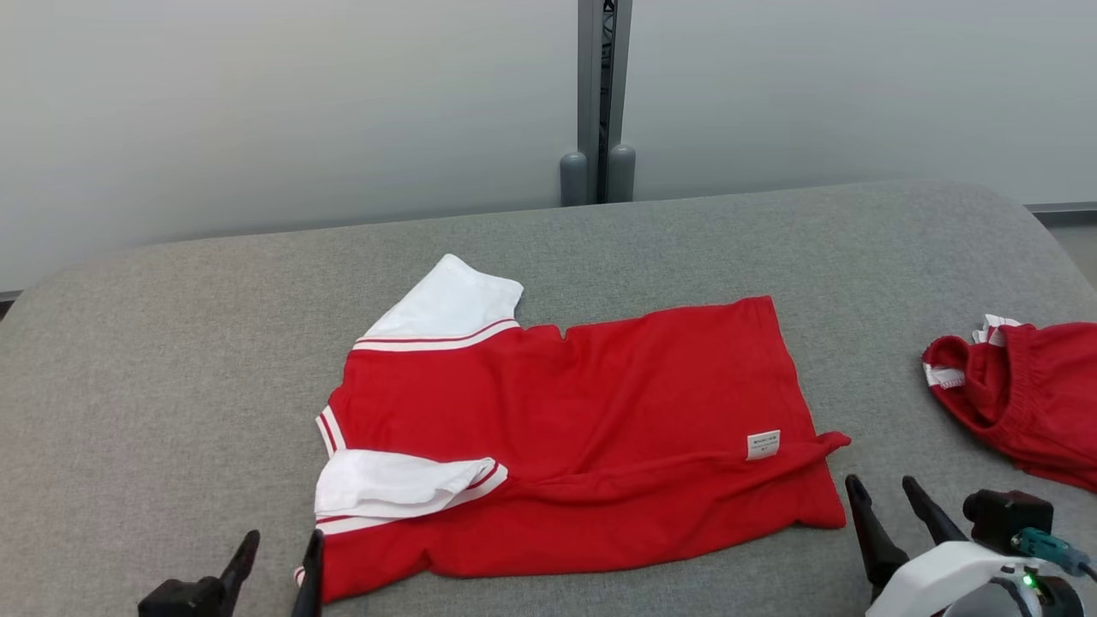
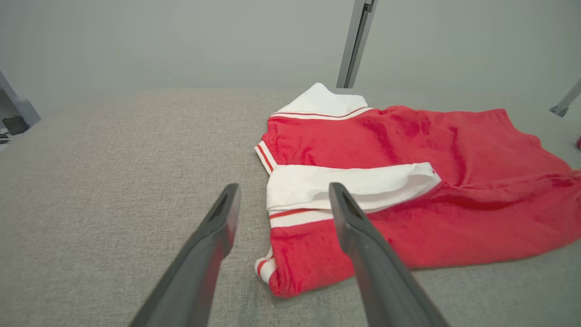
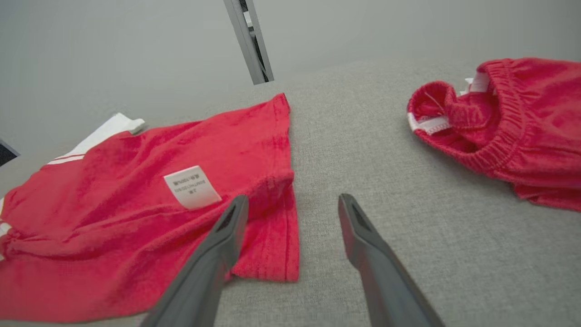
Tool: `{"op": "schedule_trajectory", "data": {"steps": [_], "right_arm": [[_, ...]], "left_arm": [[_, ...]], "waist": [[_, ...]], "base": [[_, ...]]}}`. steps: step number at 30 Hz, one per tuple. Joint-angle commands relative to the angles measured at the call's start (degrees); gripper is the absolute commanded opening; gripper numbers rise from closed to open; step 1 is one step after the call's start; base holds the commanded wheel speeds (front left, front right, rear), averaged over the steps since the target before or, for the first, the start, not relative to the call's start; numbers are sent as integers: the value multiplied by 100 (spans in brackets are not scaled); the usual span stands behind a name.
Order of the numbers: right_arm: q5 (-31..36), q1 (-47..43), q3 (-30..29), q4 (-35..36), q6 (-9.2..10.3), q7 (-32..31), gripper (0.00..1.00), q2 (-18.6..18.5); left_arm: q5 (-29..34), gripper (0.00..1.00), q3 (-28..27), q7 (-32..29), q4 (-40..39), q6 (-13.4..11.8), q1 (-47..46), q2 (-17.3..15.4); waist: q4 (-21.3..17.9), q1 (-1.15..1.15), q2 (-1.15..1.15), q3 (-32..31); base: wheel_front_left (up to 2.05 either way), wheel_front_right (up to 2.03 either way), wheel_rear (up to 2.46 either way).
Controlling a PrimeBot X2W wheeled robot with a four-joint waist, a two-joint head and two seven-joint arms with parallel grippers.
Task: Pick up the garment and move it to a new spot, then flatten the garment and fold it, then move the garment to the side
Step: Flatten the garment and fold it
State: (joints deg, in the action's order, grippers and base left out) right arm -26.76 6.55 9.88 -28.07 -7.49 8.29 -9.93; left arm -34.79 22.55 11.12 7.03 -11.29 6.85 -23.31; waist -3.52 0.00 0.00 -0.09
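The red shirt (image 1: 583,428) lies mid-frame on the grey table (image 1: 171,343); left gripper (image 1: 274,557) and right gripper (image 1: 887,501) wait wide open and empty at its lower corners, seemingly poised to grasp.

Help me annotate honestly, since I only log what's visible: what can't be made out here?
Label on the red shirt: print too small to read, right wrist view.
Second red garment: cut off by the head view's right edge.
Shirt's near sleeve: folded over, hiding the fabric beneath, left wrist view.
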Motion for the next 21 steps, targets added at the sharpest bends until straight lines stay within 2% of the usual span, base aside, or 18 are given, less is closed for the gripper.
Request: {"op": "schedule_trajectory", "data": {"steps": [1, 5, 12, 21], "right_arm": [[-9, 104, 37, -147, -2, -96, 100, -36], [-18, 249, 160, -484, -2, -361, 100, 7], [-58, 597, 326, -976, -2, -658, 100, 59], [-158, 843, 446, -1366, -2, -728, 100, 110]], "left_arm": [[-53, 100, 76, -84, 126, 95, -131, 43], [-19, 100, 291, -290, 498, 233, -323, 114], [-62, 100, 450, -607, 976, 318, -618, 196], [-221, 100, 609, -1079, 1388, 520, -907, 244]], "waist": [[10, 0, 0, 16], [11, 0, 0, 66], [11, 0, 0, 199], [107, 0, 0, 290]], "base": [[0, 0, 0], [0, 0, 0], [0, 0, 0], [0, 0, 0]]}}
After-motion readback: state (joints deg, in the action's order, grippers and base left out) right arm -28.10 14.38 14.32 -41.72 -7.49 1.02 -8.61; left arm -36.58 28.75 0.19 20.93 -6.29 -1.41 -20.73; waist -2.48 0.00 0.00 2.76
